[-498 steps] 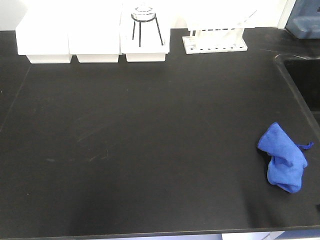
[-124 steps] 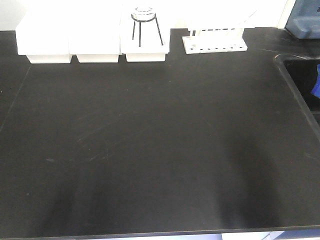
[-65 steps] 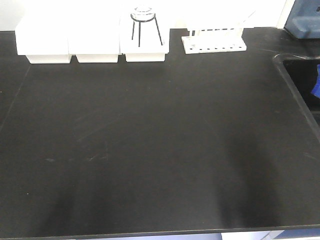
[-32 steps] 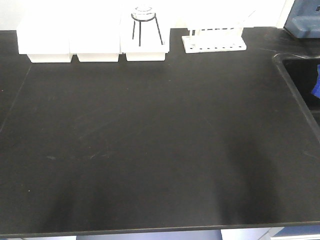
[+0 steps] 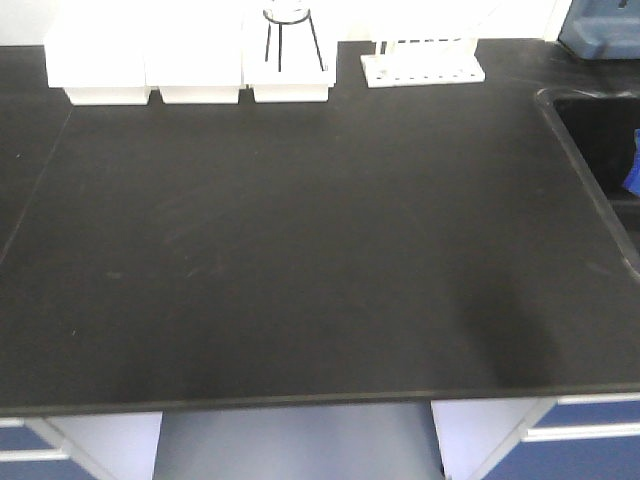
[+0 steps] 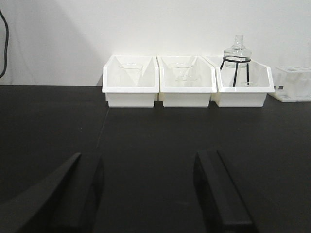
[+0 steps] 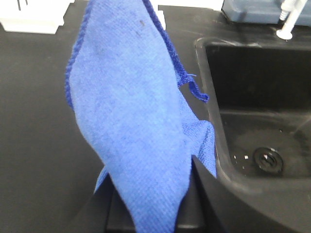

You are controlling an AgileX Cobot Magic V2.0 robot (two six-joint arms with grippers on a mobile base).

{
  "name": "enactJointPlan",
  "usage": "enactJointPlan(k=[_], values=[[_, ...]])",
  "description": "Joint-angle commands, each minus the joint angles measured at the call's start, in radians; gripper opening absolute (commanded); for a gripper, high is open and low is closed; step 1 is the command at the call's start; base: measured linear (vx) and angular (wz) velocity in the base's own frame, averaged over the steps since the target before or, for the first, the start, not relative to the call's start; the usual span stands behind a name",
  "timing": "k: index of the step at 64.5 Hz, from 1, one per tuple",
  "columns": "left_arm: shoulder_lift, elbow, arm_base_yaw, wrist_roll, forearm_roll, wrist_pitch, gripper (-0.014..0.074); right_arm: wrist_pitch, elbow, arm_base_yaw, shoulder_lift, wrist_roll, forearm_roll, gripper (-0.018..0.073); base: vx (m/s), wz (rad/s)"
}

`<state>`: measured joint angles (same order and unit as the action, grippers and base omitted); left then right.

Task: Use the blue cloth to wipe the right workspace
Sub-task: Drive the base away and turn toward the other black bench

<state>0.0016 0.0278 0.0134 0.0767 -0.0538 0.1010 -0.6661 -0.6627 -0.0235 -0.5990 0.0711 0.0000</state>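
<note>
While the right gripper [image 7: 150, 211] is clamped on the blue cloth [image 7: 131, 121], which fills mid-frame just left of the sink [image 7: 257, 92], the left gripper [image 6: 146, 194] hangs spread wide over the black bench [image 6: 146, 136].

Three trays [image 5: 198, 80] stand side by side along the back edge of the bench [image 5: 300, 260], left of centre. A wire stand [image 6: 236, 59] carrying a flask [image 6: 236, 48] sits in the rightmost tray. Just right of the trays stands a tube rack [image 5: 422, 68]. The sink [image 7: 252, 87] is set into the bench at its right end, with the drain [image 7: 266, 159] in its floor. The cloth [image 7: 131, 121] hangs from the right gripper [image 7: 150, 208] above the bench, just left of the sink rim and perhaps overlapping it. The left gripper [image 6: 146, 170] hovers over the bench in front of the trays.
</note>
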Motion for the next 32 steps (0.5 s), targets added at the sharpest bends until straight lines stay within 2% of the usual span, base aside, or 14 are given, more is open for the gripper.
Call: enactJointPlan(k=[1, 32], values=[[0.010, 0.031, -0.005, 0.008, 0.003, -0.082, 0.0523, 0.071, -0.031, -0.004, -0.001, 0.010, 0.000, 0.0003, -0.19, 0.01], [0.010, 0.031, -0.005, 0.008, 0.003, -0.082, 0.0523, 0.071, -0.031, -0.004, -0.001, 0.010, 0.000, 0.0003, -0.24, 0.02]])
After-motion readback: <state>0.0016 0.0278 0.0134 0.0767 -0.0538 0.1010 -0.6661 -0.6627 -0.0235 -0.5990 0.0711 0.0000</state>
